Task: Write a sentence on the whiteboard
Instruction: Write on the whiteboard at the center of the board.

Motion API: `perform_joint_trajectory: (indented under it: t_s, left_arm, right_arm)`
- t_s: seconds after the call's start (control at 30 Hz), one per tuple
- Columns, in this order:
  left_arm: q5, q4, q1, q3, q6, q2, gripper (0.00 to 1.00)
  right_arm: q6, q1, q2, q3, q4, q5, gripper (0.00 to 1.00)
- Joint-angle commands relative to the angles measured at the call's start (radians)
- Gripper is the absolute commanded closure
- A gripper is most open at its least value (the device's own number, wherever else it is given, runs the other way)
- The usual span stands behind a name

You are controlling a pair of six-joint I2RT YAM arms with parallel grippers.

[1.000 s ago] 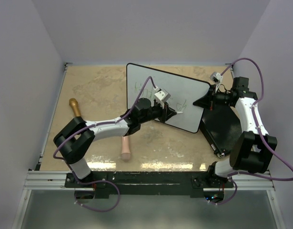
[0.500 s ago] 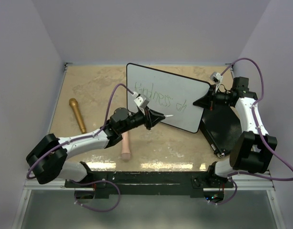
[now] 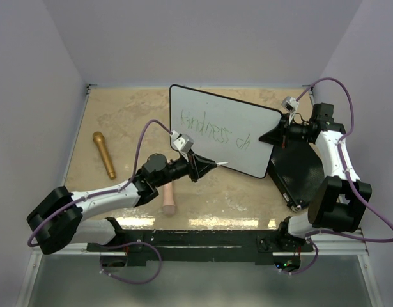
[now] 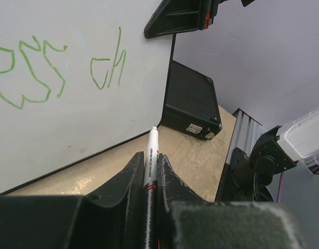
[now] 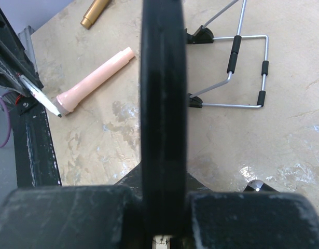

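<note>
The whiteboard (image 3: 247, 121) stands tilted at the middle back, and its black rim (image 5: 163, 104) runs down the middle of the right wrist view. Green writing, the sentence (image 3: 212, 133), reads roughly "kindness ch", and its end shows in the left wrist view (image 4: 107, 70). My left gripper (image 3: 206, 165) is shut on a white marker (image 4: 150, 155), which points at the board's near edge with its tip (image 3: 223, 164) off the surface. My right gripper (image 3: 276, 134) is shut on the whiteboard's right edge.
A black flat case (image 3: 297, 167) lies right of the board, under my right arm. A gold cylinder (image 3: 104, 155) lies at the left and a pink one (image 3: 169, 197) near the front. A wire stand (image 5: 237, 67) sits behind the board.
My left arm has drawn back toward the near left, taking the marker off the board and uncovering the green writing. The right arm and the board have not moved.
</note>
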Motion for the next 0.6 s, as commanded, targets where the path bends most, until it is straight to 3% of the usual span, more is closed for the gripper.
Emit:
perform_joint_trajectory:
  t_s: [0.0, 0.33, 0.57]
  left_arm:
    - [-0.037, 0.078, -0.028, -0.001, 0.003, 0.009, 1.0]
    - [-0.075, 0.219, -0.057, 0.079, 0.057, 0.17, 1.0]
    - [-0.035, 0.149, -0.062, 0.263, 0.12, 0.332, 1.0]
  right_arm:
    - [-0.024, -0.002, -0.024, 0.002, 0.017, 0.05, 1.0]
    - [-0.028, 0.003, -0.029, 0.004, 0.013, 0.047, 1.0]
    - [-0.028, 0.006, -0.024, 0.005, 0.011, 0.048, 1.0]
